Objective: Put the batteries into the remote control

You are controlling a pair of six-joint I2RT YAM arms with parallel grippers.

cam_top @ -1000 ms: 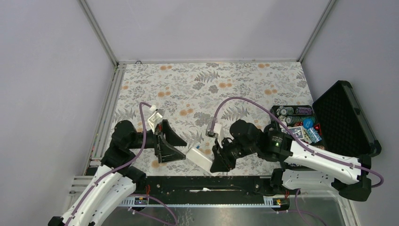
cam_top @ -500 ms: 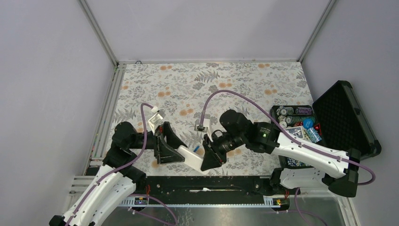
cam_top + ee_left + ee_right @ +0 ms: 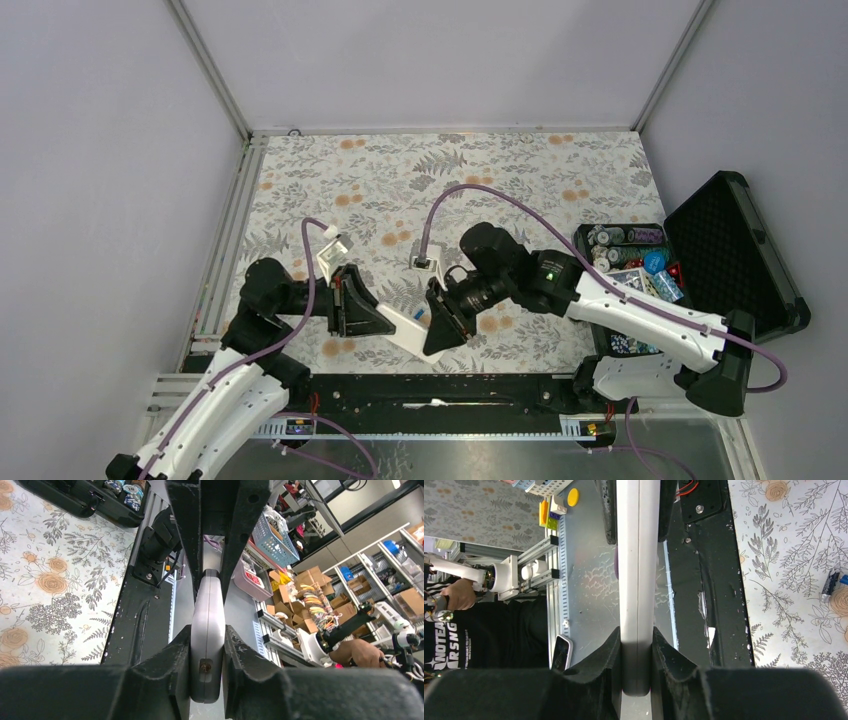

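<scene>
I record the remote control [image 3: 404, 328] as plain white. The table cover [image 3: 450, 180] is white, printed with grey ferns and orange flowers. One battery [image 3: 830, 582] is blue. The case [image 3: 735, 240] at right is black.

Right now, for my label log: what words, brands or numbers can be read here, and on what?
"NOTEA" over "RSNG": white print on a bystander's black shirt, cut off at the picture edge.
Contents of the black case: too small to read.
Shelf boxes in the left wrist view: too blurred.
Remote control: no marking visible.

"NOTEA", "RSNG" on black shirt [image 3: 489, 635]
</scene>
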